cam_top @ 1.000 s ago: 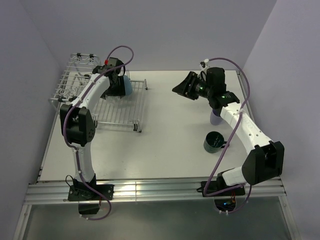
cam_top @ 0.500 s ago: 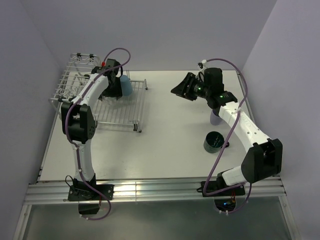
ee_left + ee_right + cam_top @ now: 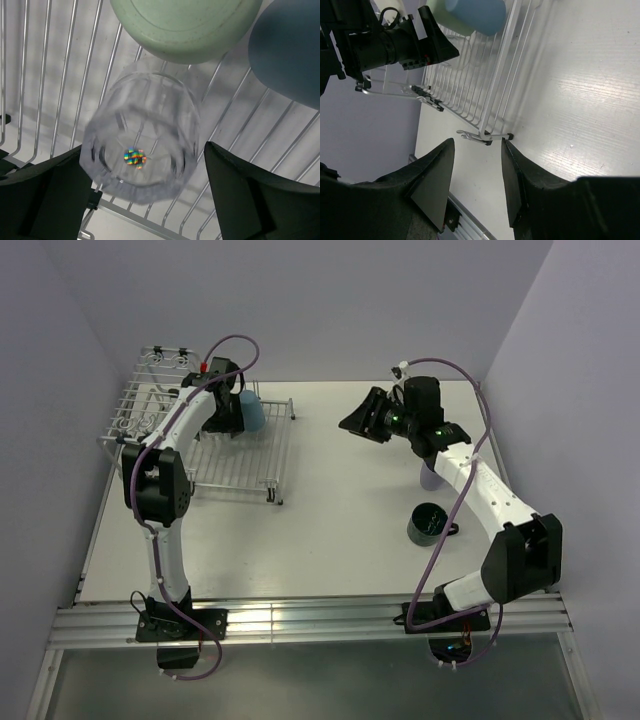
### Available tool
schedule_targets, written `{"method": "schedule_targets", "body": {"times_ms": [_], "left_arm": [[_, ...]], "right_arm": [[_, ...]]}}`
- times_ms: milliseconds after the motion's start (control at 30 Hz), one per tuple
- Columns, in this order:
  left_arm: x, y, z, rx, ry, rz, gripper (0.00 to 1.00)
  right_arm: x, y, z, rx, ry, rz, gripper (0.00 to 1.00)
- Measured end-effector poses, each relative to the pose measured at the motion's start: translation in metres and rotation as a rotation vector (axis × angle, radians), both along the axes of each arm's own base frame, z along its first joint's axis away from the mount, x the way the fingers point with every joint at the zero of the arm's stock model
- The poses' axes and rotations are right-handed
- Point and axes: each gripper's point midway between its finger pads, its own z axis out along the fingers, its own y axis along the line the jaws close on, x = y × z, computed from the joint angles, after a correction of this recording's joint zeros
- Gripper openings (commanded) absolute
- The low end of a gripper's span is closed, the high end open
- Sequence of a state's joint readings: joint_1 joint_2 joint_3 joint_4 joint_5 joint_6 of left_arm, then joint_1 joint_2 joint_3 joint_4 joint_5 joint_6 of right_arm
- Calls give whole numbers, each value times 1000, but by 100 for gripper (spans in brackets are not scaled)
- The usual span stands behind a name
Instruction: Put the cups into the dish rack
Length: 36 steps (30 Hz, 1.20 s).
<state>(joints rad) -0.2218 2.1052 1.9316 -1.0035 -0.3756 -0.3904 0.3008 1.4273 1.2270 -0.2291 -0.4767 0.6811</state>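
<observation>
Both arms had crept a little since the earlier frames. The left arm (image 3: 190,425) had drawn slightly toward the back left corner of the desk (image 3: 340,530), and the right arm (image 3: 470,475) had swung its jaws a touch leftward.

The glass (image 3: 142,135) would likely handle as light, stiff, slippery and breakable. It was best taken across its side wall near the middle, with a gentle squeeze.

It lay on the flat wires of the dish rack (image 3: 250,475), at the back left corner, just beside a pale green cup (image 3: 185,25) and a blue cup (image 3: 290,50). The left jaws stood released with the glass between them. Its outline was blurred, so it could not be told whether it had settled or brushed either pad.

The right jaws hung spread and empty over the back middle of the desk, turned toward the rack. A dark green mug (image 3: 428,523) and a lavender cup (image 3: 430,478) waited near the right edge, not yet loaded.
</observation>
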Motion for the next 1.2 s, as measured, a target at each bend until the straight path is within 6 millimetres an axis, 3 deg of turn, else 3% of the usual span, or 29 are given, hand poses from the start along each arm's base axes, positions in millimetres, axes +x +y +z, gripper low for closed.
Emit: {"method": "schedule_targets", "body": {"times_ms": [67, 667, 967, 1200], "left_arm": [[2, 1, 1, 5, -8, 4, 97], [4, -1, 8, 15, -44, 18, 97], [-4, -20, 61, -30, -160, -26, 97], [-21, -49, 113, -102, -283, -100, 97]], "right_arm": [[0, 1, -1, -2, 3, 0, 50], [-3, 5, -7, -47, 0, 3, 50], [-3, -4, -14, -160, -4, -62, 49], [-21, -30, -9, -234, -28, -150, 50]]}}
